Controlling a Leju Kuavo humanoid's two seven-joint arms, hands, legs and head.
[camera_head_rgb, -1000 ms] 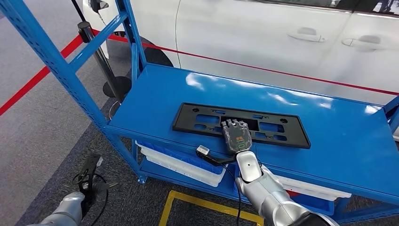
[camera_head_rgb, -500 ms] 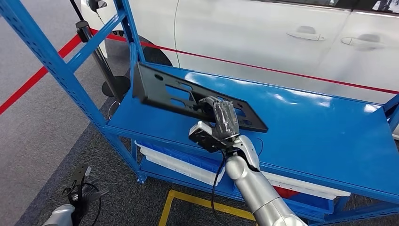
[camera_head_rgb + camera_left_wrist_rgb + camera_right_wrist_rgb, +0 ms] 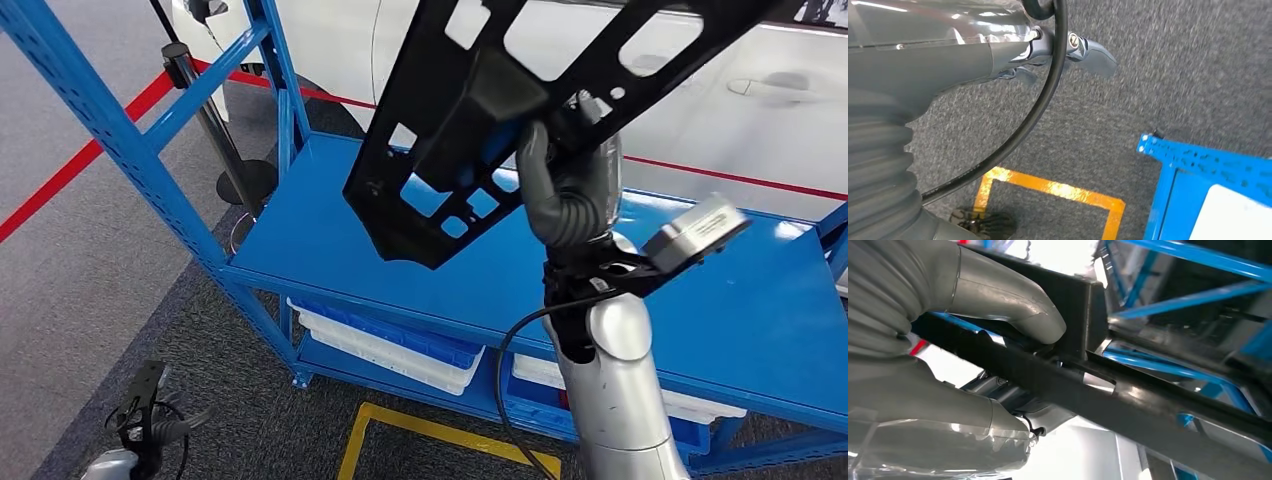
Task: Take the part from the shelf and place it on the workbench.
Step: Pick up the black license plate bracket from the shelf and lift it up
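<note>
The part [image 3: 470,100] is a long black plastic plate with cut-outs. My right hand [image 3: 572,195] grips it and holds it high above the blue shelf [image 3: 720,290], steeply tilted and close to the head camera. In the right wrist view the thumb [image 3: 1013,305] presses on the black part [image 3: 1128,405], with the other fingers under it. My left hand [image 3: 145,415] hangs low at the left over the grey carpet. The left wrist view shows the left hand [image 3: 948,60] with its fingers stretched out and nothing in them.
A white car [image 3: 480,60] stands right behind the shelf, with a red tape [image 3: 720,178] across it. A black stanchion [image 3: 215,130] and the shelf's blue upright [image 3: 110,130] are at the left. White bins [image 3: 380,350] sit on the lower level. A yellow floor marking [image 3: 400,430] lies in front.
My right hand has lifted the black part off the shelf top, swinging it up and tilting it steeply. The left arm has moved a little sideways.
</note>
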